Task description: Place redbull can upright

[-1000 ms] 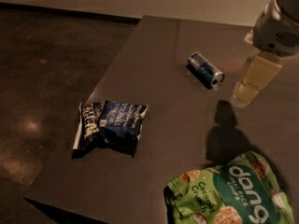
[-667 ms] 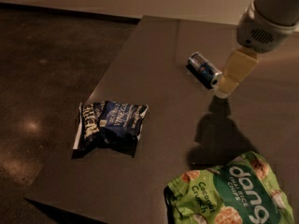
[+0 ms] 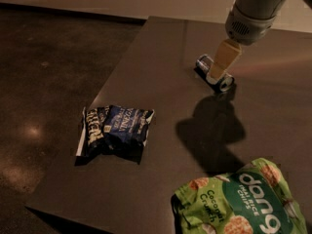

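The redbull can point(image 3: 224, 83) lies on its side on the dark table point(image 3: 156, 57), far right of centre, one silver end towards me and the other end pointing away to the left. My gripper point(image 3: 218, 71) reaches down from the upper right, below the white arm point(image 3: 251, 13), and sits directly over the middle of the can, covering part of its body. I cannot tell whether it touches the can.
A dark blue snack bag point(image 3: 117, 130) lies near the table's left edge. A green chips bag point(image 3: 241, 201) lies at the front right. The arm's shadow point(image 3: 212, 130) falls between them. Dark floor point(image 3: 44, 82) lies to the left.
My gripper has moved left and down from the right of the can to over its middle. The can and the bags have not moved.
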Robot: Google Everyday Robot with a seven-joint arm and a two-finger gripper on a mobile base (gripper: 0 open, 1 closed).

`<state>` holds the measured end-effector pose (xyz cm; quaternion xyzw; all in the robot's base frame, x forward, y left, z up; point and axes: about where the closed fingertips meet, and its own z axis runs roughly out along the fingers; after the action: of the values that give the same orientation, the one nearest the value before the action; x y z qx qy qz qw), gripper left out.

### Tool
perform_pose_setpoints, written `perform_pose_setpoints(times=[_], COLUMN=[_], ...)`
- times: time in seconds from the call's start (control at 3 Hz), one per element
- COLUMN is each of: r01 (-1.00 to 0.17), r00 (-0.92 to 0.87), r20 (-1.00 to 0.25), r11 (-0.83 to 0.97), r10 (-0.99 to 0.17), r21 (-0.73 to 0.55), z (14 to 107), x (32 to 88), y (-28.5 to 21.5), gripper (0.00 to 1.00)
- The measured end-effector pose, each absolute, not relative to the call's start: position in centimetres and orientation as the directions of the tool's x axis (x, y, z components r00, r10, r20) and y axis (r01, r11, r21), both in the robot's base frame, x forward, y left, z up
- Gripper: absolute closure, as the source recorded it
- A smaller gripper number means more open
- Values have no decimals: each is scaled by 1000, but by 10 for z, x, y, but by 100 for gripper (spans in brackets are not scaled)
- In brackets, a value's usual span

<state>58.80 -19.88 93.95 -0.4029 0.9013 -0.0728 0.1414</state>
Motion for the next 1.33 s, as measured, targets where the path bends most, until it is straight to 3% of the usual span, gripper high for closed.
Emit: perform_pose_setpoints(times=[1.33], r01=[-583], r00=[-789], r20=[-148], r11=[803], r10=[-596], r21=[-128], z=[878], x=[646], y=[-201], gripper=[0])
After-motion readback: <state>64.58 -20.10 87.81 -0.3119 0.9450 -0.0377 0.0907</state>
